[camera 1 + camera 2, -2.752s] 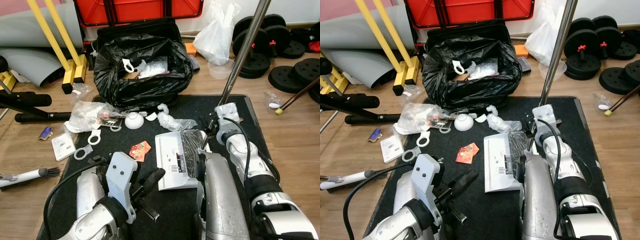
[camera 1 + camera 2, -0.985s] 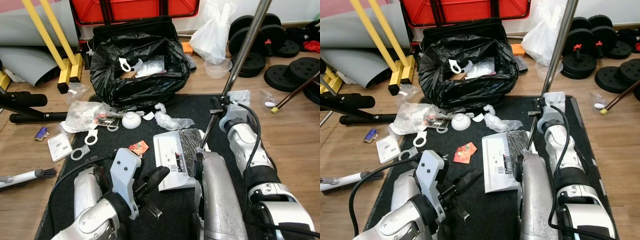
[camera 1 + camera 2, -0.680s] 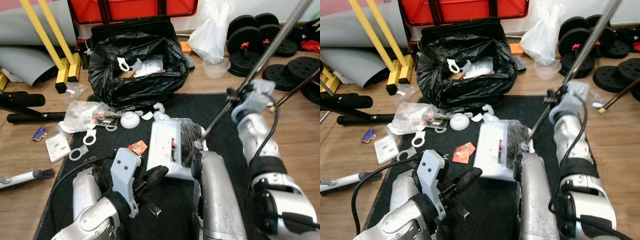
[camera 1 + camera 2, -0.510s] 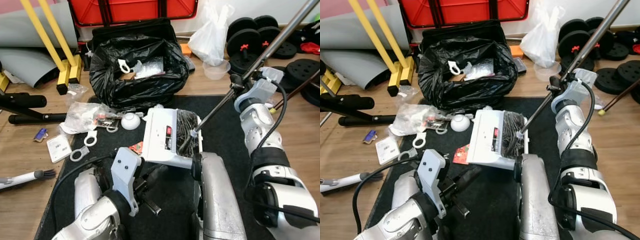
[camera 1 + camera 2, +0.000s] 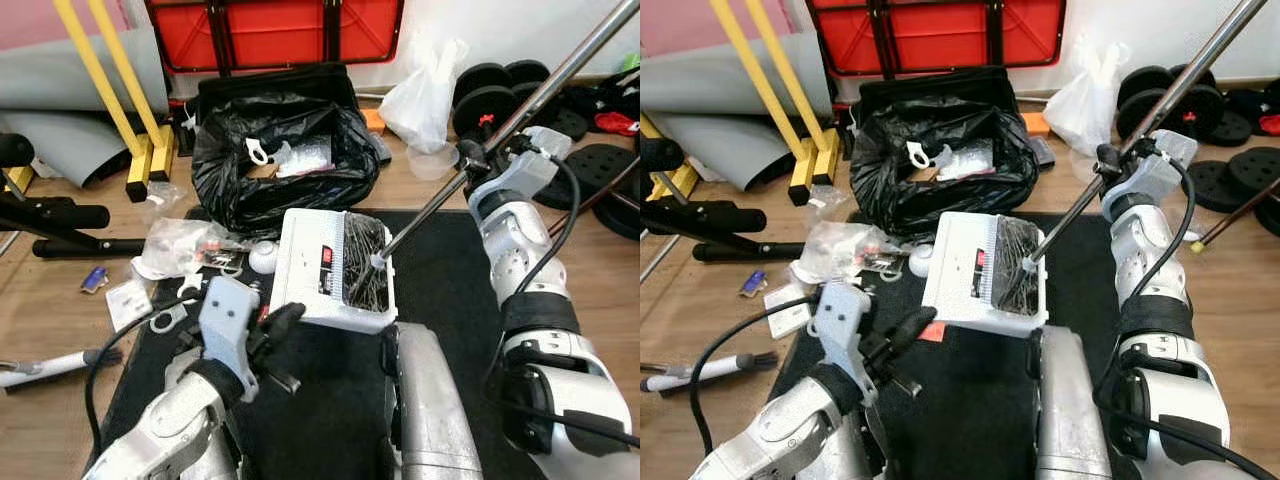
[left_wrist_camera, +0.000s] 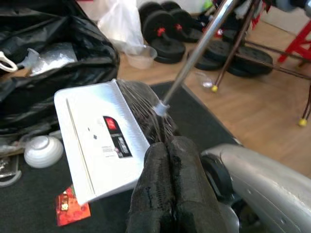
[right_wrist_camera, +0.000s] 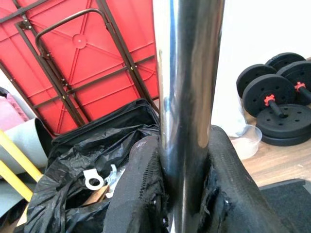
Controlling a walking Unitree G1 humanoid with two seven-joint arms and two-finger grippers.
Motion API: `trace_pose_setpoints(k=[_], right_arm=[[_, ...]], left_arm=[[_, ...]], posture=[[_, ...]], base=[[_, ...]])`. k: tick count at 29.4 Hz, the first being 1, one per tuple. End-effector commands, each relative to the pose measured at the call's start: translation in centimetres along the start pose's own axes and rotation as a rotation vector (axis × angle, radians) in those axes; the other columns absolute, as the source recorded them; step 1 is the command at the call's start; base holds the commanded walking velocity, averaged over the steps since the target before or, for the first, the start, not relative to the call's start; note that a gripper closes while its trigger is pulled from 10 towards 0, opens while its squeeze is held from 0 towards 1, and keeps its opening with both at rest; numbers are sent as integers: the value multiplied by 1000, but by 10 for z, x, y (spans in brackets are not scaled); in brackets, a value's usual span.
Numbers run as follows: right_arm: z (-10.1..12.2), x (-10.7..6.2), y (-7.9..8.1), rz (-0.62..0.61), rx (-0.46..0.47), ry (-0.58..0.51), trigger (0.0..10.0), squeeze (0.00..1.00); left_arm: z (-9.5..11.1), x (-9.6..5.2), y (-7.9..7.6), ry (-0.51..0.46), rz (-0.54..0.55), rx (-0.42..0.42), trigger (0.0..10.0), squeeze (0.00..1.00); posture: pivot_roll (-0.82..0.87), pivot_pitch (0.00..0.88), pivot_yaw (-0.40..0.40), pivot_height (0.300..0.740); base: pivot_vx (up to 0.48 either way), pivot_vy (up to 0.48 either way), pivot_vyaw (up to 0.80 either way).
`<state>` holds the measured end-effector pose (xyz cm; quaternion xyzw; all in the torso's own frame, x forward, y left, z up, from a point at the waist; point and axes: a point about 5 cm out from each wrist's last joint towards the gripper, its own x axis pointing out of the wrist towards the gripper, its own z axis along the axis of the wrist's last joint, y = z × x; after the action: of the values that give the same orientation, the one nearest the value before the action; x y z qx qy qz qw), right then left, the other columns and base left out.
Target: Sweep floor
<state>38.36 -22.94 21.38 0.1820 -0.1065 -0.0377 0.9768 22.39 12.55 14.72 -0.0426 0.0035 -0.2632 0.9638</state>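
Note:
A white sweeper head with black bristles (image 5: pixel 335 270) hangs tilted above the black mat (image 5: pixel 440 260), just in front of the open black rubbish bag (image 5: pixel 275 150). Its silver pole (image 5: pixel 540 85) slants up to the right, and my right gripper (image 5: pixel 470 160) is shut around it; the right wrist view has both fingers (image 7: pixel 141 194) clamped on the pole. My left gripper (image 5: pixel 290 312) is low over the mat beside the head's near left corner, shut with nothing in it. Litter lies on the mat's left side: a white bowl-shaped piece (image 6: pixel 43 150), a red packet (image 6: pixel 73 206), crumpled plastic (image 5: pixel 180 245).
Black weight plates (image 5: pixel 490 95) and a white plastic bag (image 5: pixel 425 80) lie at the back right. A yellow stand (image 5: pixel 140 150), black bars (image 5: pixel 60 215) and a small hand brush (image 5: pixel 50 365) are on the wooden floor at left. A red folded frame (image 5: pixel 270 30) leans behind the bag.
The sweeper head has risen off the mat and swung toward the bag. My right gripper has moved up and away with the pole. My left gripper has stayed shut.

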Motion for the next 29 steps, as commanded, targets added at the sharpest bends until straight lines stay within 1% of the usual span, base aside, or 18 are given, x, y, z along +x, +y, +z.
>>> trace_pose_setpoints(k=[1, 2, 3, 4, 5, 7, 10, 13, 14, 15, 17, 18, 19, 20, 24, 29], right_arm=[[19, 4, 7, 40, 48, -81, 10000, 0], [19, 4, 7, 40, 48, -81, 10000, 0], [20, 4, 7, 44, 48, -82, 10000, 0], [20, 4, 7, 44, 48, -82, 10000, 0], [20, 3, 7, 49, 48, -82, 10000, 0], [20, 3, 8, 52, 47, -82, 10000, 0], [17, -1, 4, 58, 18, -65, 10000, 0], [14, -4, 2, 54, 9, -56, 10000, 0], [12, -7, 1, 58, 7, -50, 2157, 0], [9, -10, 1, 68, 1, -44, 0, 0], [8, -12, 1, 76, -3, -40, 0, 0], [6, -13, 1, 78, -5, -38, 4549, 0], [6, -13, 1, 78, -5, -38, 4549, 0], [5, -15, 1, 76, -4, -35, 10000, 0], [4, -16, 0, 72, 4, -30, 10000, 0], [4, -18, 0, 74, 7, -25, 10000, 0]], left_arm=[[0, 3, 8, 6, 38, -17, 10000, 0], [0, 3, 8, 6, 38, -17, 10000, 0], [0, 5, 12, 6, 81, -22, 10000, 0], [0, 5, 12, 6, 81, -22, 10000, 0], [1, 6, 15, 4, 112, -26, 10000, 0], [1, 6, 16, 3, 126, -29, 10000, 0], [-1, 8, 25, 17, 231, -45, 10000, 0], [-2, 8, 27, 13, 251, -57, 10000, 0], [-3, 6, 28, 6, 258, -69, 10000, 0], [-3, 5, 28, 0, 267, -77, 10000, 0], [-4, 5, 28, -3, 272, -83, 10000, 0], [-4, 4, 28, -5, 275, -85, 10000, 0], [-4, 4, 28, -5, 275, -85, 10000, 0], [-6, 3, 29, -9, 288, -93, 10000, 0], [-11, -1, 28, -8, 305, -114, 10000, 0], [-12, -2, 28, -5, 321, -124, 10000, 0]], posture=[[-99, 11, -26, 440], [-99, 11, -26, 440], [-99, 8, -26, 445], [-99, 8, -26, 445], [-100, 8, -25, 450], [-100, 8, -25, 455], [-102, 1, -25, 470], [-102, 0, -27, 475], [-102, 0, -25, 480], [-100, 0, -24, 485], [-100, 0, -24, 490], [-99, 0, -22, 495], [-99, 0, -22, 495], [-100, 0, -19, 500], [-101, 0, -17, 515], [-101, 0, -18, 535]], base=[[0, 0, 0], [0, 0, 0], [0, 0, 0], [0, 0, 0], [0, 0, 0], [0, 0, 0], [0, 0, 0], [0, 0, 0], [0, 0, 0], [0, 0, 0], [0, 0, 0], [0, 0, 0], [0, 0, 0], [0, 0, 0], [0, 0, 0], [0, 0, 0]])
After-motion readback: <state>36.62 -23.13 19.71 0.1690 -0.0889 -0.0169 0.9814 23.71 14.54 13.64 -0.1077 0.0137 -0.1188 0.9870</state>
